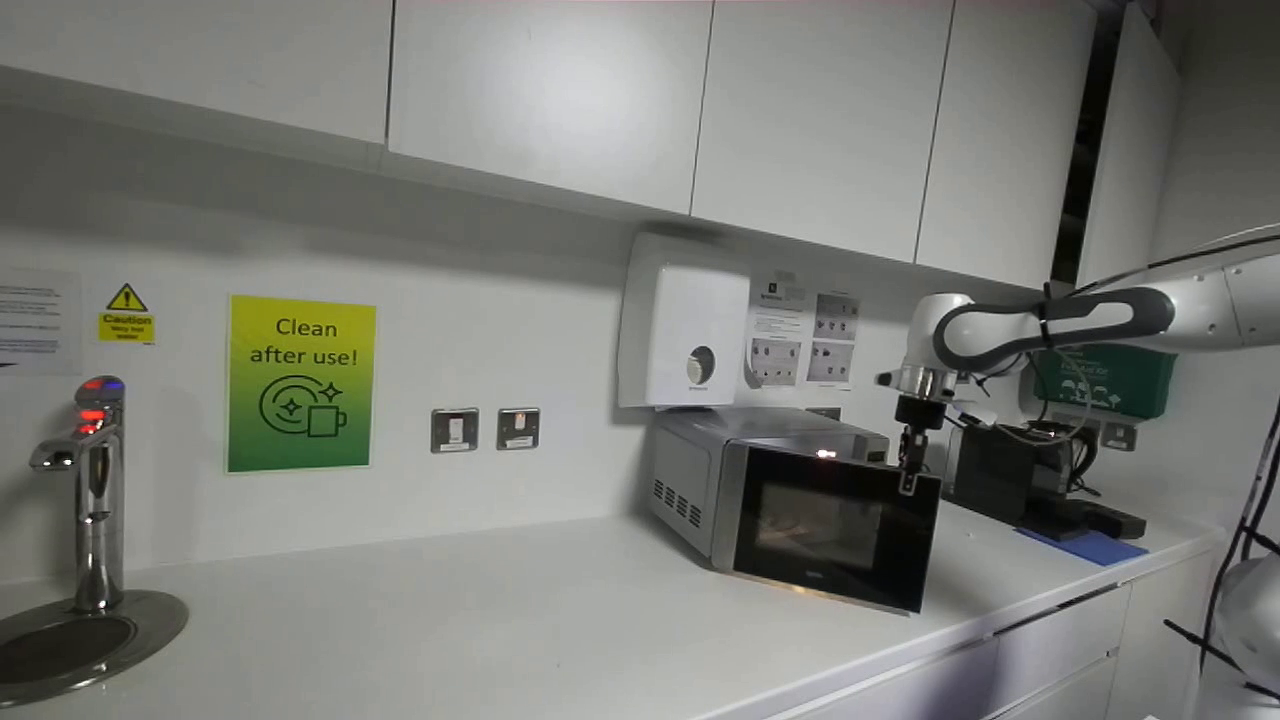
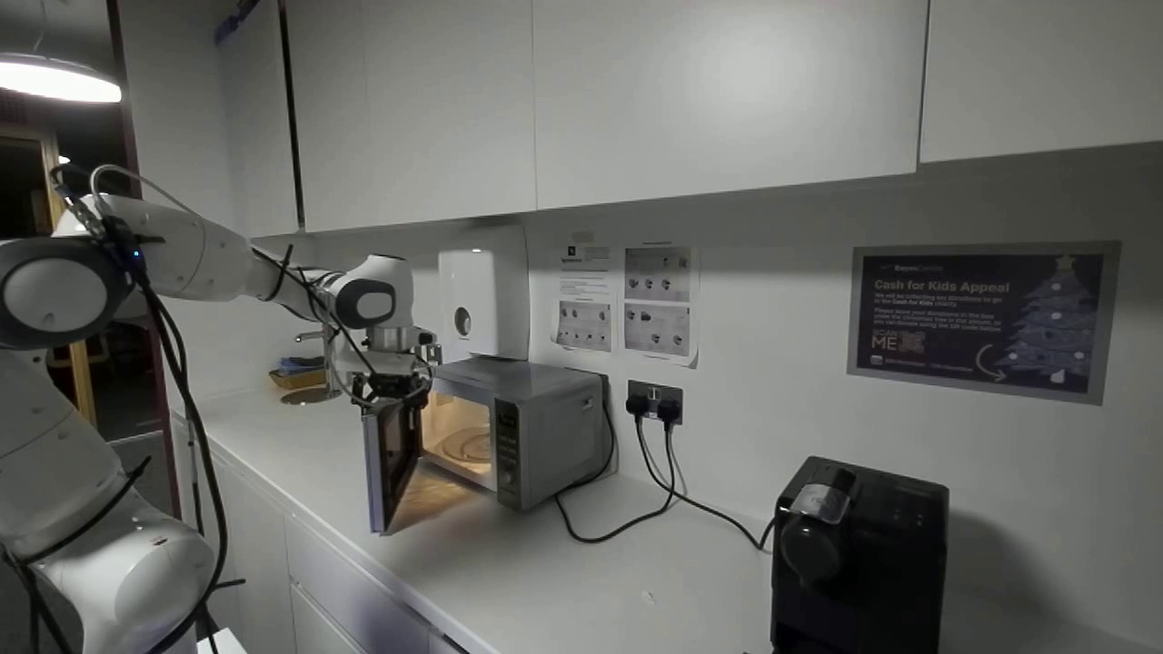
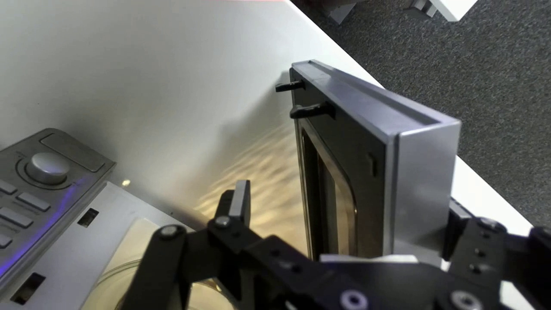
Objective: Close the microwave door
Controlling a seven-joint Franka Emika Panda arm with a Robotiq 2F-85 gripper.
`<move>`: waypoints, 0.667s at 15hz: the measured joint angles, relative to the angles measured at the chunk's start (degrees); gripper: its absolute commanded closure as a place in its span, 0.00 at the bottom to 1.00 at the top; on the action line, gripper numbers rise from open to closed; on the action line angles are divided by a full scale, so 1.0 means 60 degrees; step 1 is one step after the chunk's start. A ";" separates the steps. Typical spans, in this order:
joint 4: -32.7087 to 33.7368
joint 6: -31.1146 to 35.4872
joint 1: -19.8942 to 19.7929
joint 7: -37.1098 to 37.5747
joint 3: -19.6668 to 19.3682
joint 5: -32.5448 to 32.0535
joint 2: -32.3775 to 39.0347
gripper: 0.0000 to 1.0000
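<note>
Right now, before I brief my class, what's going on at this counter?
A robot arm has its gripper, open, straddling the top edge of the microwave door. The inner finger stands clear of the door; whether the outer one touches is unclear. The door stands open, with light showing inside. The job, closing it, is not yet done.

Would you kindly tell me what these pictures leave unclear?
Contact of the fingers with the microwave door: wrist view, the door's edge hides one finger's inner side.
Turntable: wrist view, partly covered by the fingers' linkage.
Sink: in an exterior view, cut off by the left edge.
Wall notices: in an exterior view, print too small.
</note>
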 measured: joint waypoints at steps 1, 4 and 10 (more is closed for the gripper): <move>-0.0013 0.0025 -0.0001 -0.0062 -0.0027 -0.0035 0.0000 0.00; -0.0036 0.0074 -0.0004 -0.0199 -0.0087 -0.0109 0.0000 0.00; -0.0049 0.0101 -0.0033 -0.0373 -0.0140 -0.0146 0.0000 0.00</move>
